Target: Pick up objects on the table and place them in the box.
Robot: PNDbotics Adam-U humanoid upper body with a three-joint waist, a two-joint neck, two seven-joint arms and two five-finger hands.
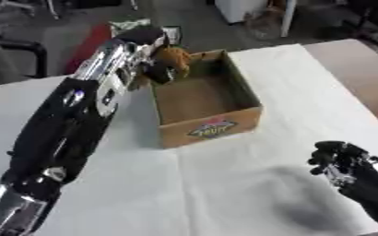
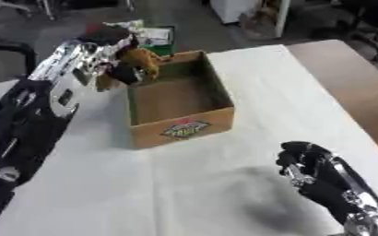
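We see the left robot hand (image 2: pixel 121 60) gripping a brown object (image 2: pixel 146 60) over the box (image 2: pixel 180 126); the right robot hand (image 2: pixel 305 159) hovers curled above the surface (image 2: pixel 249 78).

The open box (image 1: pixel 207 103) blocks the upper centre of the white table (image 1: pixel 224 193), the left arm (image 1: pixel 71 120) fills the left side, and bare cloth lies open below.

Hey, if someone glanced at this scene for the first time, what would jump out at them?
First, the long black and silver left arm reaching up the left side, its left hand curled round a brown furry toy over the far corner of the cardboard box. The box is open, appears empty, and sits mid-table on the white tablecloth with a colourful logo on its near wall. The right hand hangs curled at the lower right, holding nothing.
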